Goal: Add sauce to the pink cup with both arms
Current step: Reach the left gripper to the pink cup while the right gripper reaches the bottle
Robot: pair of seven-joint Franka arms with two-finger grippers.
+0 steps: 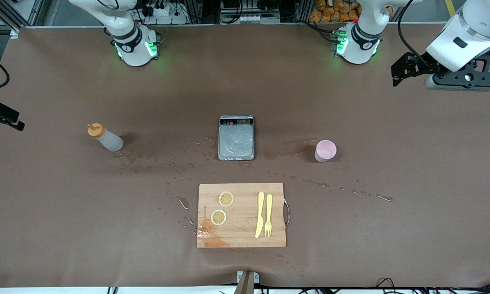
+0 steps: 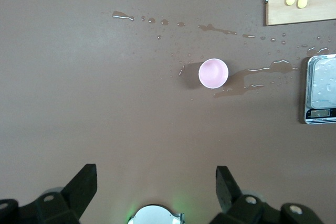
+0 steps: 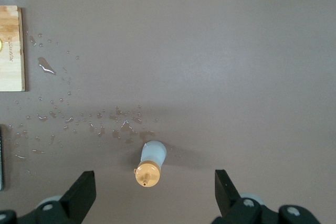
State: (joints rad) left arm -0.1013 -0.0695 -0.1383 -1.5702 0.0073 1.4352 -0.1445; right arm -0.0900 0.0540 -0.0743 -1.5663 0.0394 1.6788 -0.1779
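Observation:
The sauce bottle (image 1: 106,139) stands upright on the brown table toward the right arm's end, whitish with an orange cap. In the right wrist view the bottle (image 3: 150,160) shows cap-up between the wide-apart fingers of my right gripper (image 3: 155,178), which hangs open well above it. In the front view the right gripper (image 1: 8,118) is at the table's edge. The pink cup (image 1: 325,150) stands upright toward the left arm's end. My left gripper (image 1: 398,73) hovers open, high over that end of the table. In the left wrist view the left gripper (image 2: 156,174) holds nothing, and the cup (image 2: 213,73) sits well clear of it.
A small metal scale (image 1: 236,139) sits mid-table between bottle and cup. Nearer the front camera lies a wooden cutting board (image 1: 245,192) with two lemon slices (image 1: 226,199), a yellow knife (image 1: 260,214) and a fork (image 1: 268,215). Water drops and wet streaks (image 1: 314,183) spot the table.

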